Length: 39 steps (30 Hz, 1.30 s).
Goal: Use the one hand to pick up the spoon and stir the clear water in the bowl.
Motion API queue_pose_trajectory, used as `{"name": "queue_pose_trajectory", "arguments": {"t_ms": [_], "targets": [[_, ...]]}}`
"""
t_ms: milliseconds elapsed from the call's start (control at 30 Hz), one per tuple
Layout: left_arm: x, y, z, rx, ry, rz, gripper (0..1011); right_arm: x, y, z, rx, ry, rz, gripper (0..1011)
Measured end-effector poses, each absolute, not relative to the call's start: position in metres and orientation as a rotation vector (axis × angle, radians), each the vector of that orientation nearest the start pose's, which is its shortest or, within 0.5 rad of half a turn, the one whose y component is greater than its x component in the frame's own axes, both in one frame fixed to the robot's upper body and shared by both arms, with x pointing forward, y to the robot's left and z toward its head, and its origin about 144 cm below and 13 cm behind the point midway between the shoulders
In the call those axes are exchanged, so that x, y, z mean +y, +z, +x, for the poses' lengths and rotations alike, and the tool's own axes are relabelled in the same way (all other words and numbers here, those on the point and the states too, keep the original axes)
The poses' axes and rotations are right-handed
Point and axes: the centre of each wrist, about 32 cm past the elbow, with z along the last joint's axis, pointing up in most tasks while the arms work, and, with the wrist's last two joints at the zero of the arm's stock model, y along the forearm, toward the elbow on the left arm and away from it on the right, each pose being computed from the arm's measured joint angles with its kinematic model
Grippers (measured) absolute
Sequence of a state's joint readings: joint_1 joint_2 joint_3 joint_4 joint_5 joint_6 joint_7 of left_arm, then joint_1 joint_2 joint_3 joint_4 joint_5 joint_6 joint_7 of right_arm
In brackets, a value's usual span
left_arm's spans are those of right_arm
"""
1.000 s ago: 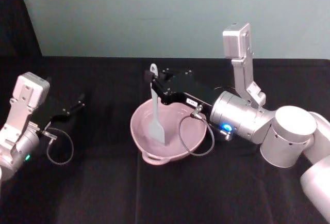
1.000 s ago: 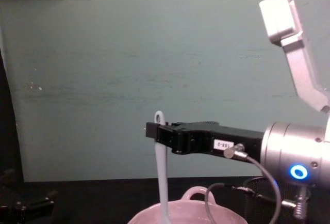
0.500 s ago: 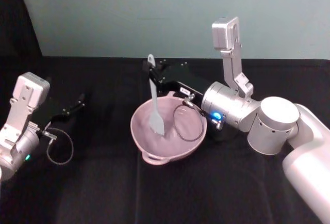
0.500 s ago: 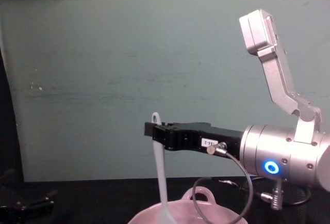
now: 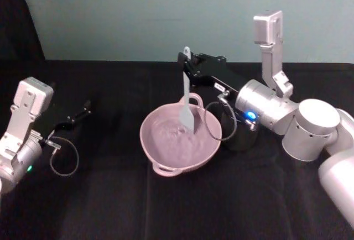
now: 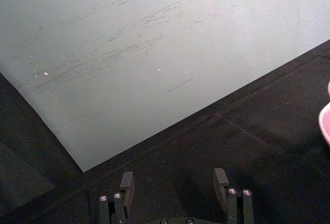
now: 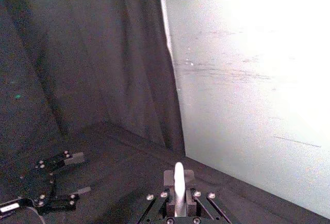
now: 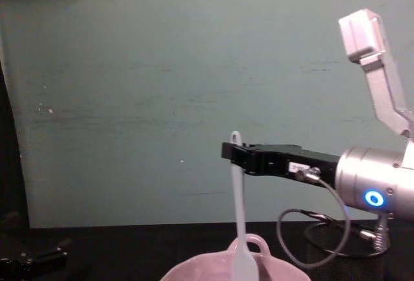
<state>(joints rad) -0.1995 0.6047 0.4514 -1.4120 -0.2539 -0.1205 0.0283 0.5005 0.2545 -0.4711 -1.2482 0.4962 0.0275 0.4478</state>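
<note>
Stirring is in hand: the right pincer (image 5: 185,66) pinches the spoon (image 5: 187,103) near its handle's top, head down inside the far rim of the bowl (image 5: 148,143), mid-way across the desk (image 5: 110,207), at the clear water (image 5: 172,139). Next, I judge, the head should sweep round without knocking the rim. The pincer's white label (image 8: 299,166) is unreadable; the left pincer (image 6: 172,181) idles spread near the desk's left edge.

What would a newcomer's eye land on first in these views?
The right gripper, reaching in from the right, is shut on the white spoon near the top of its handle. The spoon hangs nearly upright with its flat head down in the pale pink bowl at the centre. Far to the left, the left gripper sits open and idle.
</note>
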Motion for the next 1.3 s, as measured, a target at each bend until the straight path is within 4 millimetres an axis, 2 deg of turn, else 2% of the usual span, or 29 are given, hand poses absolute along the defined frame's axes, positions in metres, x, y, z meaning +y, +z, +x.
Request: {"name": "queue_pose_trajectory", "arguments": {"t_ms": [233, 533, 900, 1133, 1300], "targets": [[0.310, 1.140, 0.489, -0.285, 1.248, 0.304, 1011, -0.206, 1.204, 0.563, 0.039, -0.793, 0.036, 118], [0.310, 1.140, 0.489, -0.285, 1.248, 0.304, 1011, -0.206, 1.203, 0.546, 0.046, -0.763, 0.018, 118], [0.310, 1.140, 0.489, -0.285, 1.248, 0.304, 1012, -0.180, 1.202, 0.541, 0.045, -0.681, 0.009, 118], [0.310, 1.140, 0.489, -0.285, 1.248, 0.304, 1011, -0.155, 1.203, 0.552, 0.040, -0.635, 0.011, 118], [0.310, 1.140, 0.489, -0.285, 1.248, 0.304, 1011, -0.146, 1.204, 0.562, 0.043, -0.629, 0.019, 118]]}}
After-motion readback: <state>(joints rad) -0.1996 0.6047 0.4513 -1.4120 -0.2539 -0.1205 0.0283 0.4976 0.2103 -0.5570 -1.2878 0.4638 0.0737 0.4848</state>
